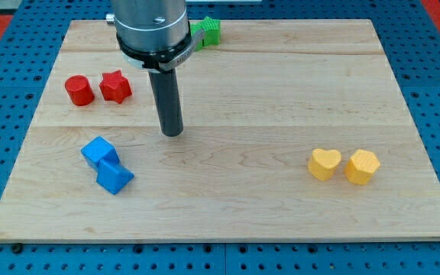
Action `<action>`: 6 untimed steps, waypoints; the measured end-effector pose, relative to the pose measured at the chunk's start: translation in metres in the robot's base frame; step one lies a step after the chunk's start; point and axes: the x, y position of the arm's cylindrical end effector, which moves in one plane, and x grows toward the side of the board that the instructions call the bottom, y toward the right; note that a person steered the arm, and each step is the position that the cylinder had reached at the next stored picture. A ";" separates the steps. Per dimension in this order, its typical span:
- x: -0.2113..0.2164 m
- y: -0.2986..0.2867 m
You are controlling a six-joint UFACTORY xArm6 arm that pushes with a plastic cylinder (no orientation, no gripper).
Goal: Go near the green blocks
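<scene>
A green block [208,32] shows at the view's top, partly hidden behind the arm's silver body, so its shape is unclear; I cannot tell whether more than one green block is there. My tip [173,134] rests on the wooden board [281,92] left of centre, well below the green block. It is to the right of and below the red blocks and above and to the right of the blue blocks. It touches no block.
A red cylinder [79,90] and a red star [116,86] sit at the left. Two blue blocks [105,164] lie touching at the lower left. A yellow heart [325,163] and a yellow hexagon [362,166] sit at the lower right.
</scene>
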 end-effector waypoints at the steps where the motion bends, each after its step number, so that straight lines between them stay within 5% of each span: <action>1: -0.005 0.000; 3: -0.122 -0.018; 4: -0.118 -0.034; 6: -0.204 -0.051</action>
